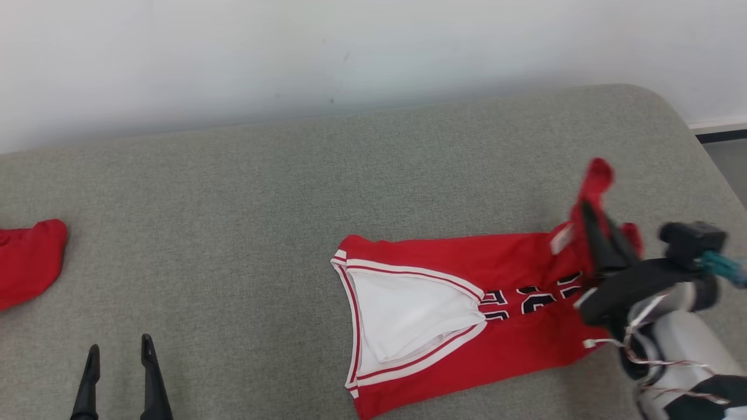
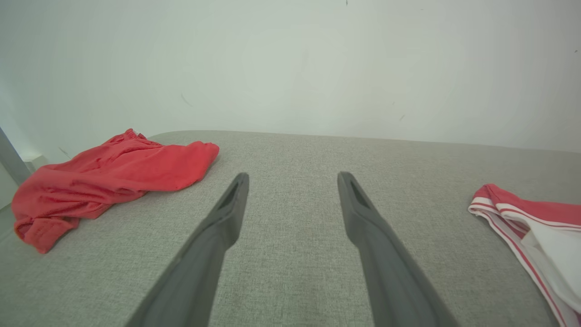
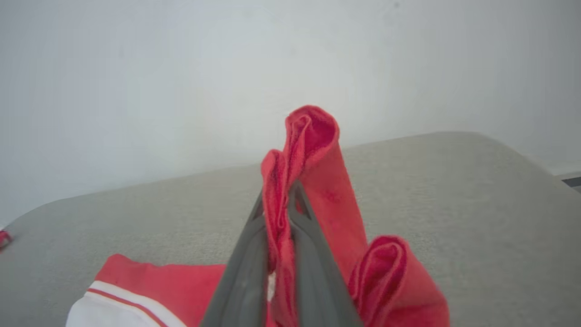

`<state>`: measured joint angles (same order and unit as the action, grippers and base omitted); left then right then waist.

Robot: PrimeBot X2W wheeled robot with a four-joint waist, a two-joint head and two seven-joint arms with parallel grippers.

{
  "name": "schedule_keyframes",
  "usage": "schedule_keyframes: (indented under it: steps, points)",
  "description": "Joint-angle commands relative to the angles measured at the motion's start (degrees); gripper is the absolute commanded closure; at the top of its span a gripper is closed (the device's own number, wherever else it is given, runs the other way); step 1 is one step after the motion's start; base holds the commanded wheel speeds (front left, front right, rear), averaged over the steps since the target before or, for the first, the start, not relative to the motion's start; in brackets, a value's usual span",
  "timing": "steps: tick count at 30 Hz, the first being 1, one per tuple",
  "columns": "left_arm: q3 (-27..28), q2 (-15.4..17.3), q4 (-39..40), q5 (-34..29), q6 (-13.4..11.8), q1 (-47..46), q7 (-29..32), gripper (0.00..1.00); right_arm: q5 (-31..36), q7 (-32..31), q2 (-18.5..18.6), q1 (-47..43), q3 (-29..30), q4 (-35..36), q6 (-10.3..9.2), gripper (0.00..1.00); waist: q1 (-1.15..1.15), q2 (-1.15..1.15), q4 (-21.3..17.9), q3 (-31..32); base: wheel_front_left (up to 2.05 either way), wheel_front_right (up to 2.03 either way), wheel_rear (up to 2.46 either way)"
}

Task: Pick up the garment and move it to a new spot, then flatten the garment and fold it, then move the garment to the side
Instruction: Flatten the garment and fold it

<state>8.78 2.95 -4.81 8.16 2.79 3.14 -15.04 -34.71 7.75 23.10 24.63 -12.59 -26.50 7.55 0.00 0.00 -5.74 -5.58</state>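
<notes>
The garment [image 1: 467, 303] is a red sleeveless jersey with white trim, dark numbers and a white lining. It lies on the grey cushion at the centre right, and its armhole end [image 2: 535, 227] shows at the right edge of the left wrist view. My right gripper [image 1: 592, 213] is shut on a bunched fold of the garment's right end [image 3: 313, 150] and holds it lifted off the surface. My left gripper [image 1: 119, 350] stands open at the lower left, above bare cushion, with nothing between its fingers [image 2: 231, 200].
Another red cloth [image 1: 26, 259] lies crumpled at the far left of the grey cushion [image 1: 233, 204]; the left wrist view shows it as a heap [image 2: 109, 177]. A white wall runs behind. The cushion's rounded right edge drops to a floor strip [image 1: 723, 137].
</notes>
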Motion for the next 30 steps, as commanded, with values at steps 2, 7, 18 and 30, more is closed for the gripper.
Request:
schedule_keyframes:
  steps: [2, 7, 18, 30]
  points:
    - [-0.45, -0.09, -0.31, -0.29, 0.04, -0.32, -0.20, 0.00, 0.83, -2.19, -2.53, -1.62, -2.47, 4.55, -0.15, 1.00, 0.00, 0.00, 0.63, -0.10, 0.00, 0.00, 0.00]
    - [-0.94, -0.10, -1.11, 0.38, 0.39, -1.14, -0.20, 0.00, 1.99, -5.34, -6.72, -3.28, -6.63, 10.87, -0.15, 1.00, 0.00, 0.00, 2.36, -0.38, 0.00, 0.00, 0.00]
    - [-1.89, -0.09, -2.67, 1.35, 0.62, -3.00, -0.20, 0.00, 4.26, -6.07, -13.99, -2.62, -11.97, 7.25, -0.15, 1.00, 0.00, 0.00, 6.51, -1.97, 0.00, 0.00, 0.00]
    - [-2.69, -0.10, -3.44, 1.75, 0.12, -3.97, -0.20, 0.00, 6.06, 0.77, -16.30, 1.35, -15.40, -3.60, -0.15, 0.00, 0.00, 0.00, 7.75, -2.65, 0.00, 0.00, 0.00]
